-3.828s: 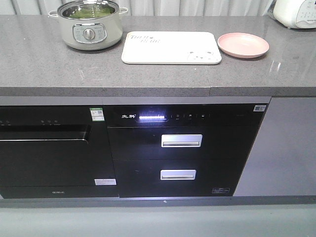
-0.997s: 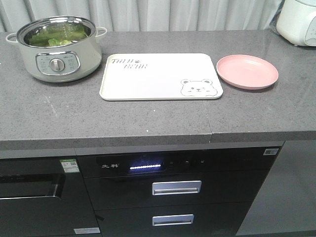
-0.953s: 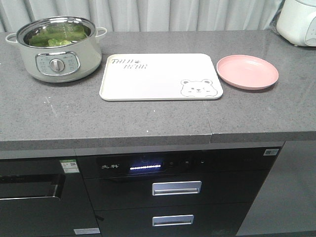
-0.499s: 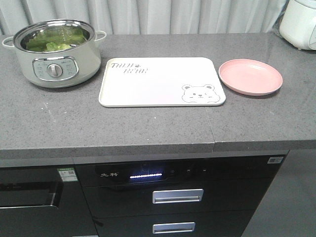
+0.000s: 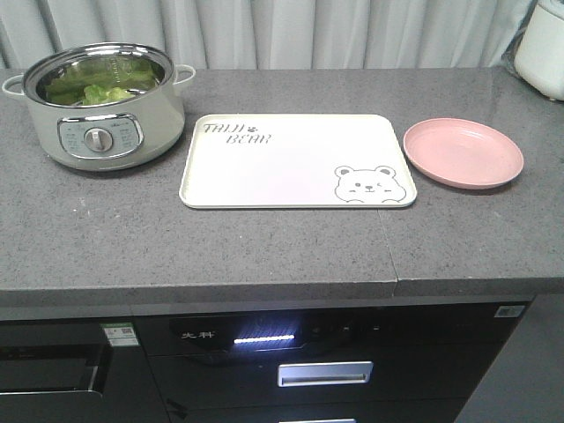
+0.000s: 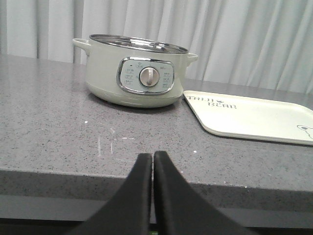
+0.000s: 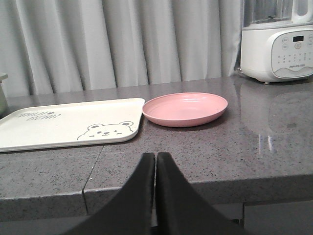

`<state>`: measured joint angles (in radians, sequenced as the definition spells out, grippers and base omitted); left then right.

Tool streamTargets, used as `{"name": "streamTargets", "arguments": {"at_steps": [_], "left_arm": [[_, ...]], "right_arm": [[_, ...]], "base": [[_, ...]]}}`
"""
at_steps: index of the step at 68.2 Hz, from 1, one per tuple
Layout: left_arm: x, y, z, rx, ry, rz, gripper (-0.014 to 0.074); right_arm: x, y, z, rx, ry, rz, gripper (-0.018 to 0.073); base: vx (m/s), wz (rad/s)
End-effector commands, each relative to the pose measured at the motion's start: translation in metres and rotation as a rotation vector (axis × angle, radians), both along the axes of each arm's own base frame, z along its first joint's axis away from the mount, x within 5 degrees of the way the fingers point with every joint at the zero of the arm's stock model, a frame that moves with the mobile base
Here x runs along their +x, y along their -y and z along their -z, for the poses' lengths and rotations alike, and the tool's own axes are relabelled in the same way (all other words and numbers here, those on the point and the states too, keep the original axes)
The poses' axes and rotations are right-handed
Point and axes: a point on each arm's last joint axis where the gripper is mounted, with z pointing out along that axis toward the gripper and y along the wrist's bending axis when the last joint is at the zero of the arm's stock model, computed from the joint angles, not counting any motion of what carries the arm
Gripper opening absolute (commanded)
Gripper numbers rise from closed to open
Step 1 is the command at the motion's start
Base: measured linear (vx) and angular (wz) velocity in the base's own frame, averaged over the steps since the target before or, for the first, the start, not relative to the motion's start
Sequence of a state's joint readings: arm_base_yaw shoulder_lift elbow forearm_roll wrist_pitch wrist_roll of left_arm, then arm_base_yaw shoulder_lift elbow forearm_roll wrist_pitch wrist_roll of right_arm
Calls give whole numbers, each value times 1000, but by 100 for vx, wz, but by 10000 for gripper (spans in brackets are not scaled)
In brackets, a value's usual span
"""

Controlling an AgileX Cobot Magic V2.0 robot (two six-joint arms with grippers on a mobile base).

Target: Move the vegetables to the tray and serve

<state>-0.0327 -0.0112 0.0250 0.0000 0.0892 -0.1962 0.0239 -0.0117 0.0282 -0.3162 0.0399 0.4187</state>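
Observation:
Green vegetables [image 5: 95, 90] lie inside the pale electric pot [image 5: 99, 106] at the counter's back left. The cream tray [image 5: 295, 160] with a bear drawing lies bare in the middle of the counter, and it also shows in both wrist views [image 6: 254, 115] [image 7: 68, 122]. My left gripper [image 6: 152, 155] is shut and holds nothing, hovering at the counter's front edge before the pot [image 6: 138, 78]. My right gripper [image 7: 156, 155] is shut and holds nothing, at the front edge between the tray and the pink plate [image 7: 185, 108]. Neither gripper appears in the front view.
A pink plate [image 5: 463, 152] sits right of the tray. A white appliance [image 5: 541, 51] stands at the back right corner, also in the right wrist view [image 7: 276, 41]. Grey curtains hang behind the counter. Black built-in appliances with drawer handles [image 5: 324, 374] sit below the counter edge.
The front view has moved closer to the counter and slightly left; pot, tray and plate appear larger and lower in frame. The objects themselves have not moved.

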Motion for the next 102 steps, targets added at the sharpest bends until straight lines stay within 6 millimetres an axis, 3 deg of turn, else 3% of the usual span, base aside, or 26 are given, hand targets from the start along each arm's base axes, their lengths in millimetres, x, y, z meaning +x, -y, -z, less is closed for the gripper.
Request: {"name": "streamTargets", "arguments": {"at_steps": [1, 102], "left_arm": [[0, 0, 2, -12, 57, -3, -6], [0, 0, 2, -12, 57, -3, -6]], "right_arm": [[0, -2, -1, -13, 56, -16, -3], [0, -2, -1, -13, 57, -17, -3]], "base": [[8, 0], [6, 1]]}}
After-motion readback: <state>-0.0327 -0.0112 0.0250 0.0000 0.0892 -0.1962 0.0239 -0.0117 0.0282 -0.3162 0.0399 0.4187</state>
